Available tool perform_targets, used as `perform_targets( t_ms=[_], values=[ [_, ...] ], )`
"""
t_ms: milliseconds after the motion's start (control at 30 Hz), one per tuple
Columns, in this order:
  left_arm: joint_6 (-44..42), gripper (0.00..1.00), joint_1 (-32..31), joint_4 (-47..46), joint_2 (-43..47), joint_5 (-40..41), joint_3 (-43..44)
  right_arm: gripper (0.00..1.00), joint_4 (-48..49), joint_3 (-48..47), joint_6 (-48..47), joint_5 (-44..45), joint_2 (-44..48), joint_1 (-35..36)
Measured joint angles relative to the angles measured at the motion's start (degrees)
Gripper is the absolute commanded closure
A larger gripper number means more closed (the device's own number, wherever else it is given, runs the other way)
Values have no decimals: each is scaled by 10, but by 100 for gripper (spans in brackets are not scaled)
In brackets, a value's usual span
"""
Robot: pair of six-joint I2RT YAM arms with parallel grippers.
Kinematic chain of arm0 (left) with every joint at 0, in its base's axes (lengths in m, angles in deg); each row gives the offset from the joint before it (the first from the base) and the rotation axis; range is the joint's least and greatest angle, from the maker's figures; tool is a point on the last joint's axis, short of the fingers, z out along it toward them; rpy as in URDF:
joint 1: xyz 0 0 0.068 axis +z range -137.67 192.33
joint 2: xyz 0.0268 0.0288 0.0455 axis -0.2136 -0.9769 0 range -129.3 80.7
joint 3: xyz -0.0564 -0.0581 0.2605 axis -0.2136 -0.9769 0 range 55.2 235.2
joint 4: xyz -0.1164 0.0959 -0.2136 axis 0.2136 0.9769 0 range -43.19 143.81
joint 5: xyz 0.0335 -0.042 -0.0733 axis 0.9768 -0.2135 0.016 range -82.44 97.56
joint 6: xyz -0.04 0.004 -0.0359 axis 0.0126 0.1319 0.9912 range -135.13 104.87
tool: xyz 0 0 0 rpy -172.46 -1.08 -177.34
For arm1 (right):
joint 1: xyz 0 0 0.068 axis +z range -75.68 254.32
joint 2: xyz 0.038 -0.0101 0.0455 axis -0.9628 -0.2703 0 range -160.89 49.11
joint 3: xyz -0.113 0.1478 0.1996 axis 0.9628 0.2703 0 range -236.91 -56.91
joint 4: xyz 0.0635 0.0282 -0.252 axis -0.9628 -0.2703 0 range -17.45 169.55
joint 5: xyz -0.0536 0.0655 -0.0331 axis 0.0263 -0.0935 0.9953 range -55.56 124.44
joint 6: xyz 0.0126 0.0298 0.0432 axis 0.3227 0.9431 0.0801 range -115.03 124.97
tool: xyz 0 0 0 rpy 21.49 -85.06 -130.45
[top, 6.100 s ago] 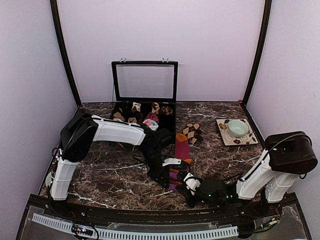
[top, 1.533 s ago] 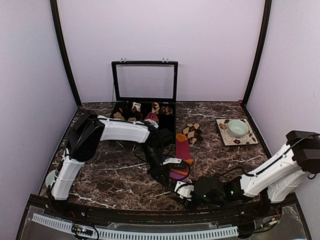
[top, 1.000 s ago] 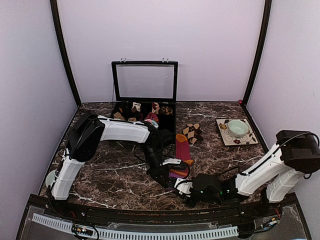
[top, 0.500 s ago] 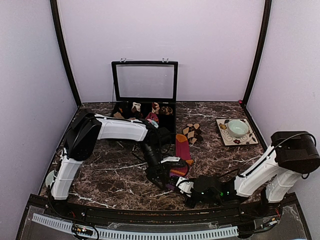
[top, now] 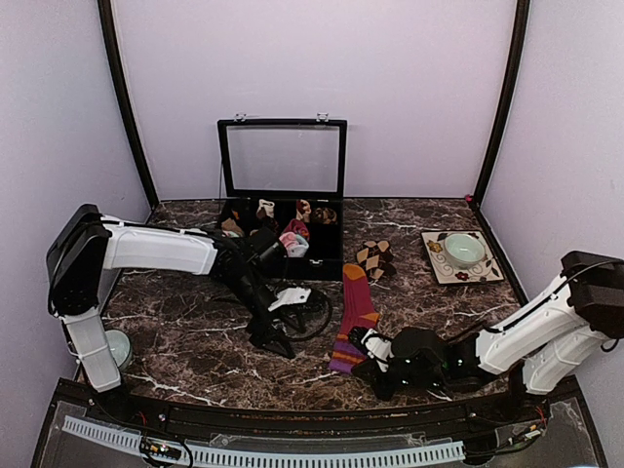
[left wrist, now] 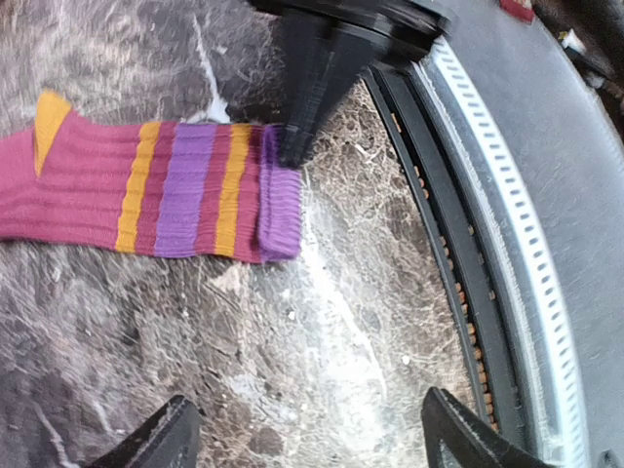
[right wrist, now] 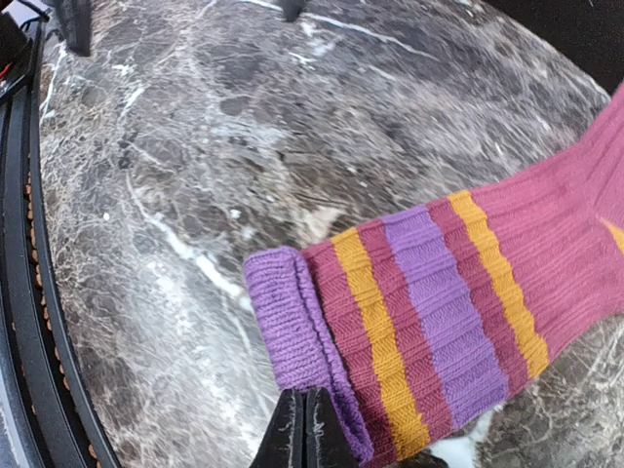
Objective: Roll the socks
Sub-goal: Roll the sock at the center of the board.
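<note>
Rolling has barely begun. The magenta sock (top: 357,310) lies flat on the table (top: 195,336), lower centre, its purple cuff (right wrist: 283,312) folded over once. The right gripper (right wrist: 305,429), jaws pressed together, rests on that cuff. The left gripper (left wrist: 312,444) hangs wide open, lower left. Next, I'd judge: roll the fold toward the toe.

Lilac walls (top: 419,88), black corner posts (top: 501,97), dark marble tabletop (top: 195,336), even light.

Inventory: 1 long magenta striped fabric sock (top: 356,312); 1 brown-and-beige diamond-patterned sock (top: 374,259); 1 black glass-lidded case (top: 283,156); 1 pale green bowl (top: 465,250); 1 patterned square plate (top: 436,265).
</note>
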Motion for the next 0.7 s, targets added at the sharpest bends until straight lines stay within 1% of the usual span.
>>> perform_targets(
  t_ms=[67, 167, 200, 367, 567, 700],
  values=[
    [-16, 23, -10, -24, 18, 17, -20, 100, -15, 4, 22, -18, 12, -15],
    [-34, 29, -32, -43, 21, 41, -26, 100, -28, 6, 54, -43, 19, -30],
    [-40, 33, -41, -46, 20, 47, -25, 100, -29, 6, 62, -50, 19, -33],
    [-54, 42, -80, -52, -11, 64, 12, 100, -25, 5, 98, -92, 13, -55],
    [-58, 47, -107, -66, -53, 72, 49, 100, -12, 4, 138, -150, 3, -89],
    [-61, 52, -112, -79, -70, 81, 52, 100, -5, 4, 169, -193, -4, -113]
  ],
)
